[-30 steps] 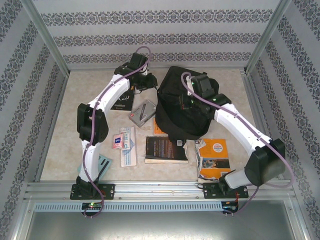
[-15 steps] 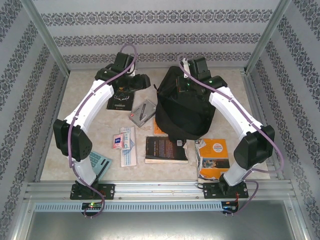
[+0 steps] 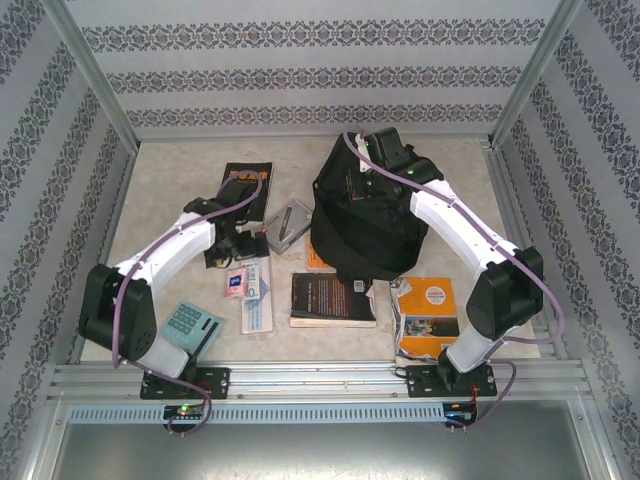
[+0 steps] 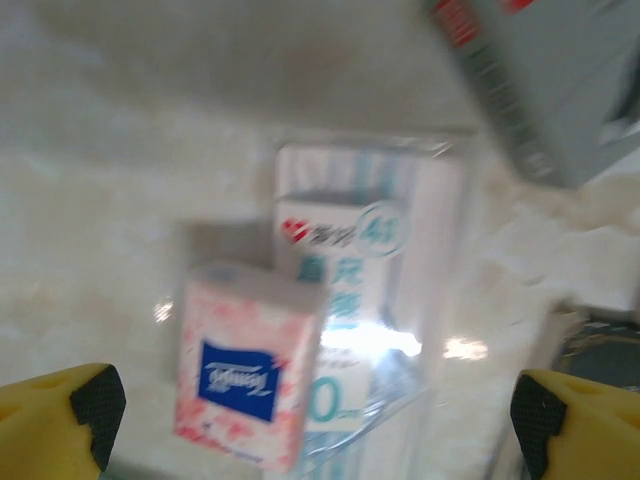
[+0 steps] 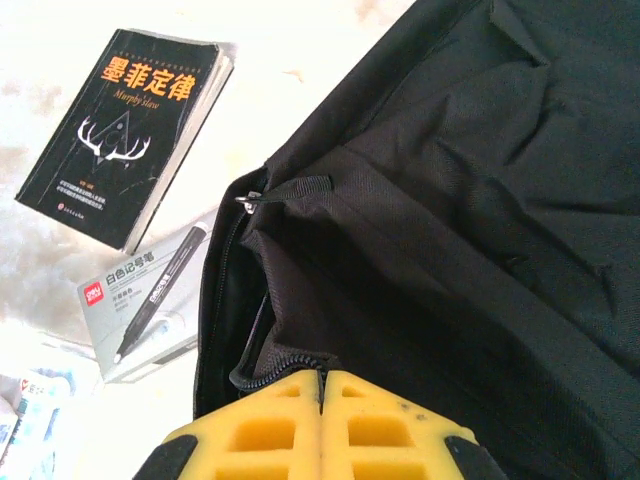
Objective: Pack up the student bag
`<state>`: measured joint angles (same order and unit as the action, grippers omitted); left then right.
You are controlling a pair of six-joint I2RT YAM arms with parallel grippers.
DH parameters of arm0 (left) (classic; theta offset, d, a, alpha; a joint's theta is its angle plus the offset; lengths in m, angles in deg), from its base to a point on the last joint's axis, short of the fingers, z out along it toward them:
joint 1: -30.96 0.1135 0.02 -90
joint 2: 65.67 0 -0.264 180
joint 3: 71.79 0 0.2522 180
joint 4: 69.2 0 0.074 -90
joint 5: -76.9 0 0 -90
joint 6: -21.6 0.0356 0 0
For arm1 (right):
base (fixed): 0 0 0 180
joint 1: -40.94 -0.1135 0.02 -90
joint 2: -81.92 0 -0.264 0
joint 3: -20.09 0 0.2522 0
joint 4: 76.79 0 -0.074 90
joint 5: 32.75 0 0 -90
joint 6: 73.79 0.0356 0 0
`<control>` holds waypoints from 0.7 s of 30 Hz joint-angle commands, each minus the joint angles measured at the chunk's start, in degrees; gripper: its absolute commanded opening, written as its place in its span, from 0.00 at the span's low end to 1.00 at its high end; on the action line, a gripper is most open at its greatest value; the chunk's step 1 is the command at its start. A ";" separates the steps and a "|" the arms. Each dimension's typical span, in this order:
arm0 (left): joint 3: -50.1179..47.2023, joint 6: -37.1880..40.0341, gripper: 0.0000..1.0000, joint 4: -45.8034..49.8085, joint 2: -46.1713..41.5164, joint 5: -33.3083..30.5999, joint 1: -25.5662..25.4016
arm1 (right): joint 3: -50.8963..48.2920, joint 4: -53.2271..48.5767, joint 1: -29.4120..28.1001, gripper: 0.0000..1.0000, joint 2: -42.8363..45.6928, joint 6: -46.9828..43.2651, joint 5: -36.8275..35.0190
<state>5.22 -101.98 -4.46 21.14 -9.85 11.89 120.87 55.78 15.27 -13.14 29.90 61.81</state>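
Swung back to the tissue pack (image 4: 250, 365), the left claw (image 4: 312, 405) is opened wide for a likely pickup; the student bag (image 5: 450, 200) is pinched open by the right claw (image 5: 320, 385)

Right gripper (image 5: 320, 388), fingers pressed together, at the unzipped black student bag (image 5: 470, 200), beside a black-covered book (image 5: 125, 140) and marker box (image 5: 140, 300).

table (image 3: 150, 200) | far left: black book (image 3: 246, 180) | centre: marker box (image 3: 285, 222), student bag (image 3: 365, 235) | near: calculator (image 3: 193, 323), tissue pack (image 3: 237, 282), ruler pack (image 3: 259, 298), dark book (image 3: 332, 300), orange book (image 3: 428, 315)
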 commanded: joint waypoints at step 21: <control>-10.96 -2.43 0.82 -7.59 3.57 9.41 2.17 | -1.95 2.57 -0.44 0.00 0.72 2.30 3.79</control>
<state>-4.66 -103.82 -12.87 27.15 -1.20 13.75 119.54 56.67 15.27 -12.68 31.26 64.24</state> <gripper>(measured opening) 0.821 0.066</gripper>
